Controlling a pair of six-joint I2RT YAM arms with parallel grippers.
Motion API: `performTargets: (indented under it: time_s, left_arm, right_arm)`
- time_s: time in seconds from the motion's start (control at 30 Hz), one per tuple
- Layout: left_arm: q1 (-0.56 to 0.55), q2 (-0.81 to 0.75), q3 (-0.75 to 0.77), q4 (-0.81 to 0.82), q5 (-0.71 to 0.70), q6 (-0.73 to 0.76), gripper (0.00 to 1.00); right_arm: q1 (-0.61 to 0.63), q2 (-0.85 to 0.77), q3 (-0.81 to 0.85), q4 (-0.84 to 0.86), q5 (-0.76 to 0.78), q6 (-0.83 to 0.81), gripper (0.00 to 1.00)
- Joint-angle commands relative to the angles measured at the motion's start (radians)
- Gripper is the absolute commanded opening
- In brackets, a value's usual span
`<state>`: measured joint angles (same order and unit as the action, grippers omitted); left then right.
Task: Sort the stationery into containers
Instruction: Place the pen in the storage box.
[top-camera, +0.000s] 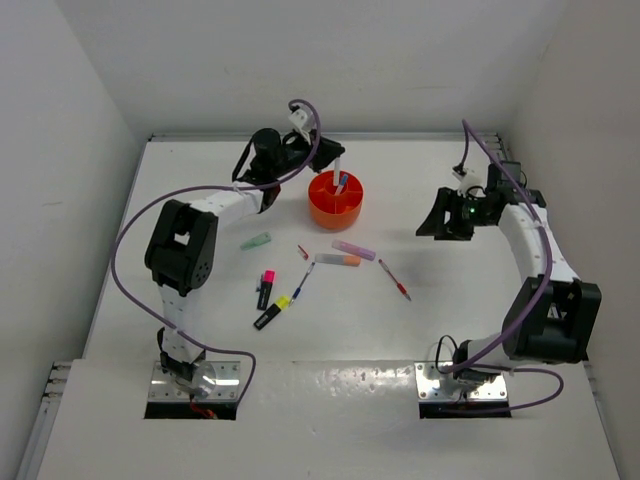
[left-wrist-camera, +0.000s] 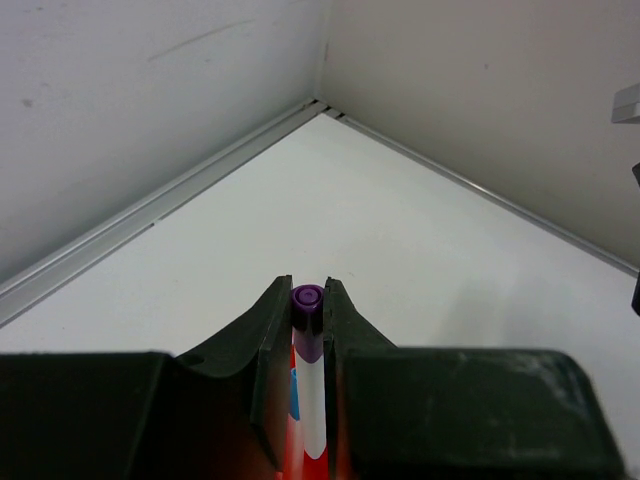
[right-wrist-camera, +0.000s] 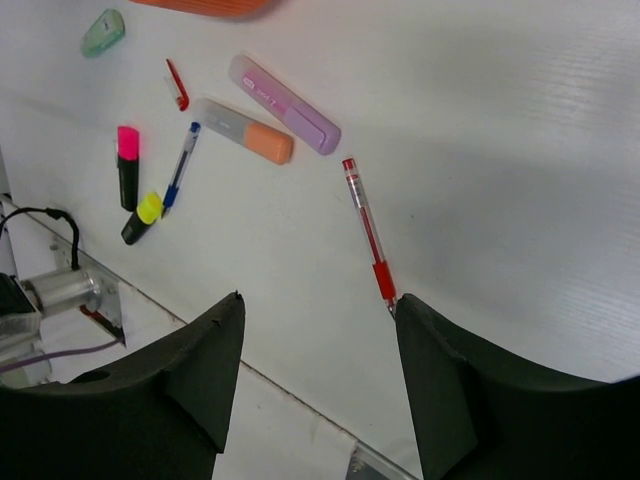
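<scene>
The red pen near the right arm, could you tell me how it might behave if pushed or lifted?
The red pen is a slim round barrel lying flat on the smooth table, so a sideways push would probably roll it. It looks rigid and light, likely easy to lift.

Left arm (top-camera: 215, 208) stretched forward. Left gripper (left-wrist-camera: 307, 283) jaws clamped on a purple pen (left-wrist-camera: 307, 298), its cap showing between the fingertips. Right arm (top-camera: 535, 250) bent at the elbow. Right gripper (right-wrist-camera: 318, 310) jaws spread wide.
</scene>
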<state>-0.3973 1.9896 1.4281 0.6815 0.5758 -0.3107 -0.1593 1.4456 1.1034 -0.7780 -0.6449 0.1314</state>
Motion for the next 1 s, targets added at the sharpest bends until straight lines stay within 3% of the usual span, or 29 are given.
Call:
performTargets:
  time_s: [0.0, 0.37, 0.43, 0.5, 0.67, 0.87, 0.97]
  left_arm:
    - [0.006, 0.008, 0.006, 0.058, 0.010, 0.036, 0.00]
    - [0.002, 0.003, -0.027, 0.023, -0.004, 0.061, 0.06]
    - [-0.001, -0.002, -0.041, 0.026, -0.002, 0.058, 0.15]
    - [-0.002, -0.006, -0.052, 0.029, -0.001, 0.053, 0.31]
    - [0.002, -0.031, -0.048, 0.032, 0.001, 0.041, 0.53]
    - [0.038, -0.133, 0.063, -0.054, 0.030, 0.012, 0.57]
    - [0.087, -0.219, 0.091, -0.129, 0.055, 0.012, 0.60]
  right_arm:
    - [0.024, -0.042, -0.010, 0.008, 0.013, -0.041, 0.61]
    - [0.138, -0.070, -0.013, 0.037, 0.117, -0.096, 0.57]
    - [0.148, -0.071, -0.011, 0.046, 0.134, -0.096, 0.56]
    - [0.180, -0.073, -0.011, 0.059, 0.146, -0.104, 0.56]
    - [0.234, -0.080, -0.023, 0.105, 0.211, -0.124, 0.49]
    - [0.332, -0.013, 0.026, 0.149, 0.296, -0.191, 0.30]
    - [0.409, 0.044, 0.049, 0.166, 0.364, -0.242, 0.29]
